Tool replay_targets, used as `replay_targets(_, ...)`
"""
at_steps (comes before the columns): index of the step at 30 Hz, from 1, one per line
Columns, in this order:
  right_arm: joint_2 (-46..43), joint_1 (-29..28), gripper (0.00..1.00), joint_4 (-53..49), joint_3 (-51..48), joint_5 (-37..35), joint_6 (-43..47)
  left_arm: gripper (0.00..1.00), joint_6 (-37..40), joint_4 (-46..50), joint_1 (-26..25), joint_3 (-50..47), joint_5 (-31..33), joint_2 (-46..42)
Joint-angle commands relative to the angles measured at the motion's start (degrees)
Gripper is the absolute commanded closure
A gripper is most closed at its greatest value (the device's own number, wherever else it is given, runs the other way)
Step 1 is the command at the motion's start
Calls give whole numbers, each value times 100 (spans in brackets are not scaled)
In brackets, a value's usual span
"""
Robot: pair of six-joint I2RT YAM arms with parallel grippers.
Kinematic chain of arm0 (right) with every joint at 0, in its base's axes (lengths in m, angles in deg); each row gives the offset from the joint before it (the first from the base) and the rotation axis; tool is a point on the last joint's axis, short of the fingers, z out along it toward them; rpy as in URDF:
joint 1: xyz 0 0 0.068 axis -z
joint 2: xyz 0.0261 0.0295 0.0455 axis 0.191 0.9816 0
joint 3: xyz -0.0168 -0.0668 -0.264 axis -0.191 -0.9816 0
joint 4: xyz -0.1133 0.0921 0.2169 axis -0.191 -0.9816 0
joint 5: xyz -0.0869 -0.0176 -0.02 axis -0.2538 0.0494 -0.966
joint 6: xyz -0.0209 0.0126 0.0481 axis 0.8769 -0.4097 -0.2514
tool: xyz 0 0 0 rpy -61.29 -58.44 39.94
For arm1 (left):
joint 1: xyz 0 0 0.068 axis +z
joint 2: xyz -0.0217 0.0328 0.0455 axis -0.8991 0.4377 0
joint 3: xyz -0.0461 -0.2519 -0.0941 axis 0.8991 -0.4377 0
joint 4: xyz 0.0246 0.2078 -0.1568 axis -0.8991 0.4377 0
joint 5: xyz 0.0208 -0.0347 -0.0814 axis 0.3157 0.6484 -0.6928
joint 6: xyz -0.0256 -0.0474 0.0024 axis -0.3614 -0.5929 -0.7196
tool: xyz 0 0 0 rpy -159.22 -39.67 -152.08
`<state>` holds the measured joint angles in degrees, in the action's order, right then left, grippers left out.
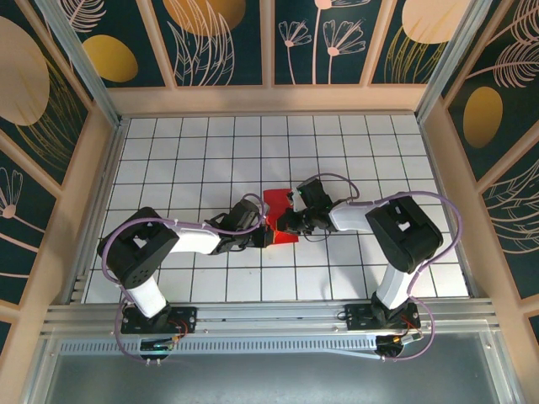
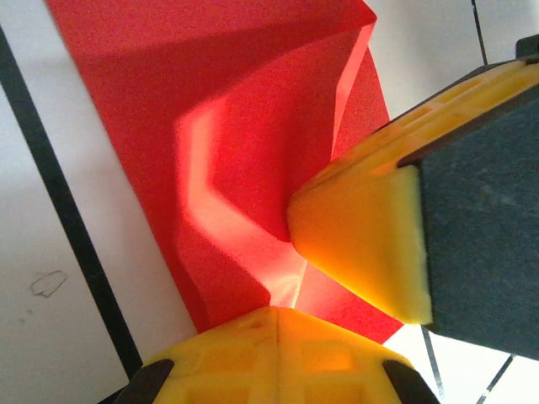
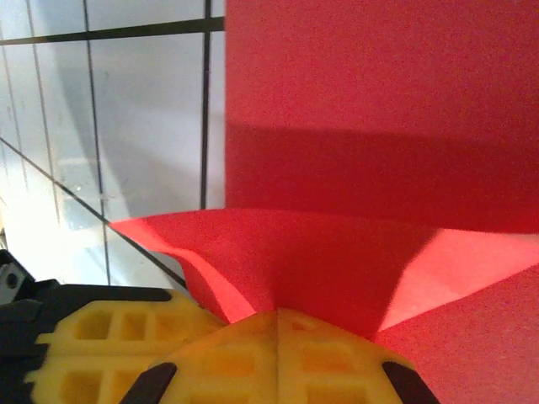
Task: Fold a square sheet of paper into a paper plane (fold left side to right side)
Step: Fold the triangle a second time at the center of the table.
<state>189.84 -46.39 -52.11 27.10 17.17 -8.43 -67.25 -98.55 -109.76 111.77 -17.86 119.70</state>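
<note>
Top cam: your left arm rises from its base at the near-left edge. The elbow is bunched over the left side of the grid table, w/ the forearm low & reaching right toward table ctr. It ends at the left gripper, on the near-left part of the red sheet of paper.

Left wrist cam: left gripper has its tips pressed together, pinching the sheet of paper at a raised crease. The paper buckles up around the pinch & lies flatter farther out. The right gripper crowds in from the right, its yellow pad touching the paper just beside your pinch.

The sheet sits approx mid-table, btwn the two wrists & partly hidden by them.

Your right arm stands up from the near-right base, elbow high, forearm angled left. The right gripper meets the paper opposite the left one, tips nearly touching.

Right wrist cam: right gripper is also clamped tight on the sheet, which tents up over the tips. The left gripper's yellow finger sits at lower left, just beside.
</note>
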Motion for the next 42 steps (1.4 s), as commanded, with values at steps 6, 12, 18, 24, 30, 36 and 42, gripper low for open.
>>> replay_targets(6, 182, -1, 100, -356, 155, -580, 330, 100, -223, 792, -7, -150, 320, 276)
replay_targets(12, 199, 112, 100, -492, 250, -736, 458, 100, -345, 757, -8, -299, 330, 267)
replay_targets(18, 229, 306, 100, -587, 340, -830, 578, 100, -392, 704, -5, -390, 321, 267)
replay_targets(24, 306, 595, 100, -687, 452, -903, 725, 100, -393, 669, -2, -432, 321, 278)
replay_targets(30, 360, 933, 100, -751, 499, -938, 895, 100, -383, 654, -8, -442, 319, 271)
replay_targets(36, 423, 1238, 100, -809, 591, -922, 1039, 100, -397, 608, -11, -451, 306, 258)
replay_targets(42, 5, 1321, 100, -1069, 709, -941, 1144, 100, -367, 551, -2, -433, 295, 199)
